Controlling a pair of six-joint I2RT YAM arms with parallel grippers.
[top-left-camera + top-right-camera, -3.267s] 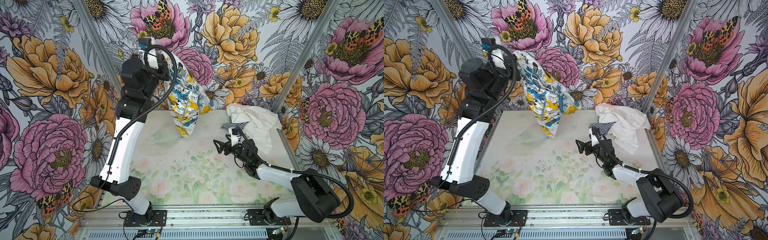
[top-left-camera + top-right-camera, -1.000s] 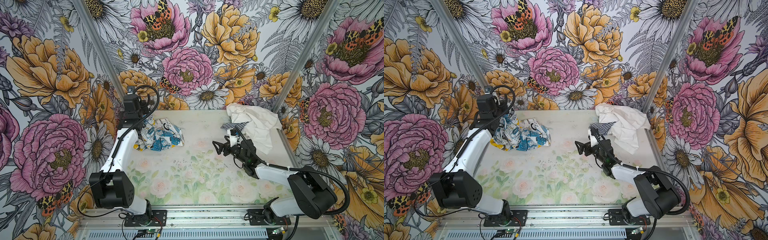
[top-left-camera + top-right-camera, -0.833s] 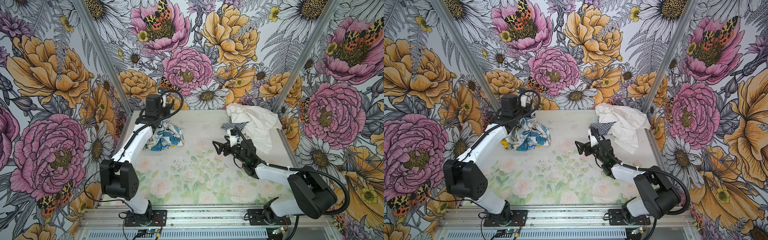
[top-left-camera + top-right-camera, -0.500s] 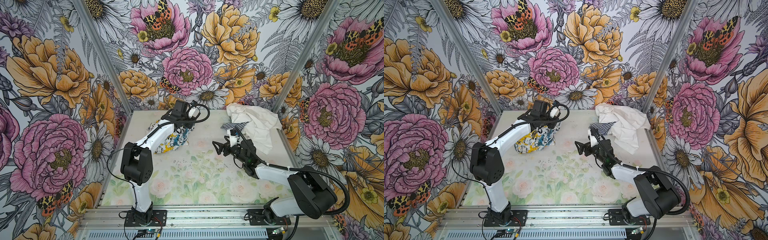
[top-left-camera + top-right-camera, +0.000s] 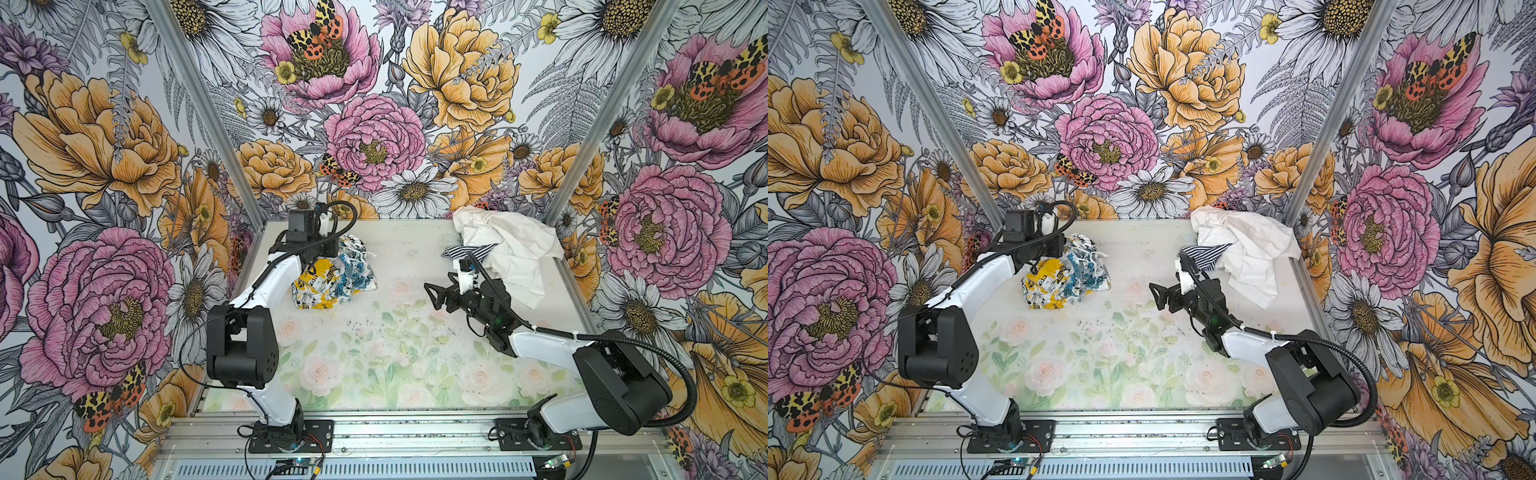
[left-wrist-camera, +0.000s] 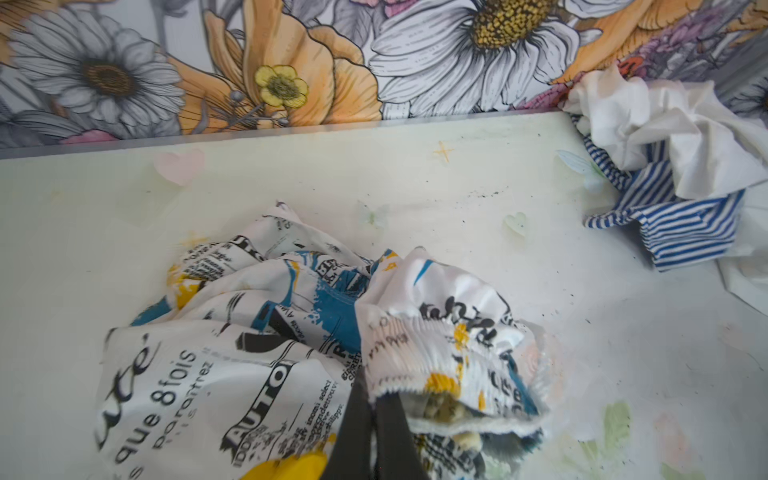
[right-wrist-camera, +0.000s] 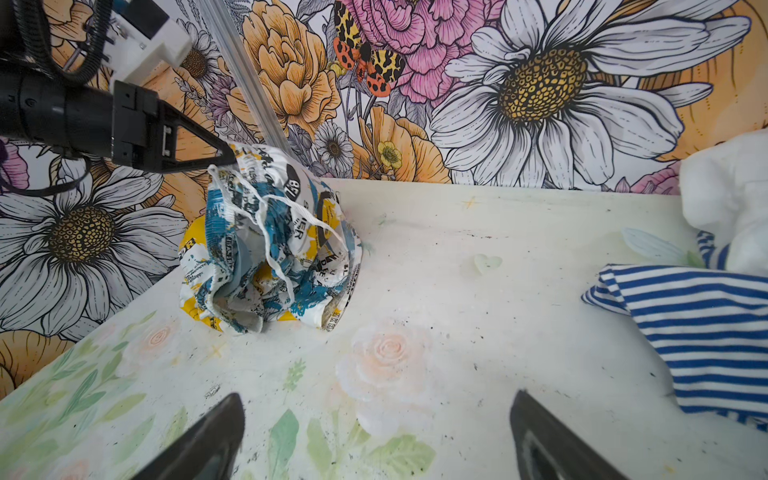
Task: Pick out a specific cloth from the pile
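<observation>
Printed cloth [image 5: 332, 279] [image 5: 1064, 279] [image 6: 266, 332] [image 7: 270, 249], white with teal-blue and yellow patches and black newspaper-style lettering, lies crumpled on the far left part of the table [image 5: 395, 361] [image 5: 1100, 353], near the back wall. Its bulk rests on the surface and one gathered edge is pulled up. The left gripper [image 6: 372, 415] [image 7: 222, 157] is clenched on that edge, its black fingers [image 6: 353, 428] pressed together with fabric pinched between them. In both top views the left arm's wrist covers the grip point. In the right wrist view a thin white cord [image 7: 274, 257] loops across the cloth's front. The cloth is well apart from the pile [image 5: 511, 245] [image 5: 1246, 245], which sits in the far right corner. The pile is mostly a large plain white cloth [image 5: 523, 249] [image 5: 1258, 249] [image 6: 665, 124] heaped against the wall. A striped cloth [image 5: 469, 252] [image 5: 1204, 252] [image 6: 685, 224] [image 7: 706, 324] pokes out from under its near-left side; the stripes look dark in both top views and blue-and-white in the wrist views. The right gripper [image 5: 430, 297] [image 5: 1155, 297] [image 7: 376, 395] hangs above the table between cloth and pile, nearer the striped cloth. Its jaws are spread wide with nothing in them, and it points toward the printed cloth. The table has a pale floral print with scattered dark specks. Big flower-print walls [image 5: 124, 145] enclose three sides.
</observation>
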